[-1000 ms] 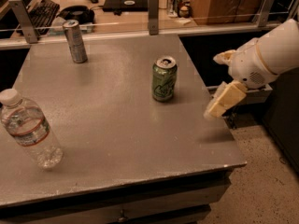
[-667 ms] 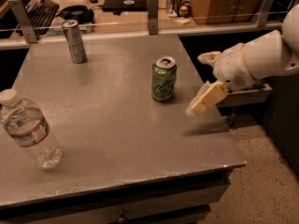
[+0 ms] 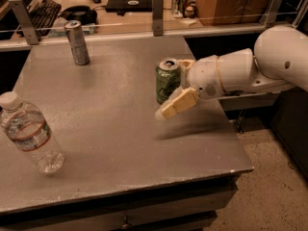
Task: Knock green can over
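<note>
Nearest, at the lower left of the frame, a clear water bottle (image 3: 31, 134) stands upright on the grey desk (image 3: 110, 148), well apart from everything else. Farther in, right of the middle, the green can (image 3: 168, 81) stands upright on the desk with its silver top showing. The claw (image 3: 175, 89) reaches in from the right on the white arm (image 3: 240, 71) and is right up against the can. It is spread open and grips nothing: one pale finger (image 3: 179, 103) slants low across the front right of the can, and the other peeks out just behind the can's top rim. Whether either finger is touching the can is hard to tell. Farther back, at the upper left, a taller silver can (image 3: 77, 42) stands alone, with a railing (image 3: 144, 30) past the desk's far edge. The step in hand looks like the final approach before the knock. The next move likely calls for a sideways sweep towards the left of the frame, struck high enough to tip the can rather than slide it. Compared with a moment ago, the claw has swung leftward from clear of the can's right side to right beside it, while the can has not moved or tilted.
</note>
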Tool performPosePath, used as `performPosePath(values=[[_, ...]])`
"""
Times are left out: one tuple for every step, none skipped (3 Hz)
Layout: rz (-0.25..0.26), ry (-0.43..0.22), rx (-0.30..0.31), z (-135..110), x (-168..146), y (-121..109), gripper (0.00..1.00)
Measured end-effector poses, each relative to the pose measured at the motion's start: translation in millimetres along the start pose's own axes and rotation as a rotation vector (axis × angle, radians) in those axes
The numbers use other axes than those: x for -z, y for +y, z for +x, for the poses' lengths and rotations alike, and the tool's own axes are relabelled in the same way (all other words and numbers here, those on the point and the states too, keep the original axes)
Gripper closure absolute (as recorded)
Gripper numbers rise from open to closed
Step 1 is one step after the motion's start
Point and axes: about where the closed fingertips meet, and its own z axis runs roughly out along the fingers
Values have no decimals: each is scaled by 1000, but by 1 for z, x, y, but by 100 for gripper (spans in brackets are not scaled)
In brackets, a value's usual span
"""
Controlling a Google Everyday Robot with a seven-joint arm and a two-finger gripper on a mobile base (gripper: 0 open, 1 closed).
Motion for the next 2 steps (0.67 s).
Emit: performPosePath(values=[[-31,-76,-13,-22,-17,11,0],[-68,-159,16,-67,-37,21,0]])
